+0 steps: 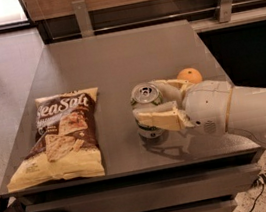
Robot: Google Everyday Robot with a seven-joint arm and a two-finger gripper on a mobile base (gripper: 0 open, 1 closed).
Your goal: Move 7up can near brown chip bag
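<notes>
The 7up can [146,95] stands upright just right of the frame's centre, its long axis vertical and its silver pull-tab top facing up. The gripper [147,106], reaching in from the right edge, clasps it with one finger on either side. The brown chip bag [60,138] lies flat at lower left on the grey table [114,55], near the can but apart from it. An orange [189,75] sits behind the gripper.

Plastic gripper [148,107] — round shiny alu can [145,95]
</notes>
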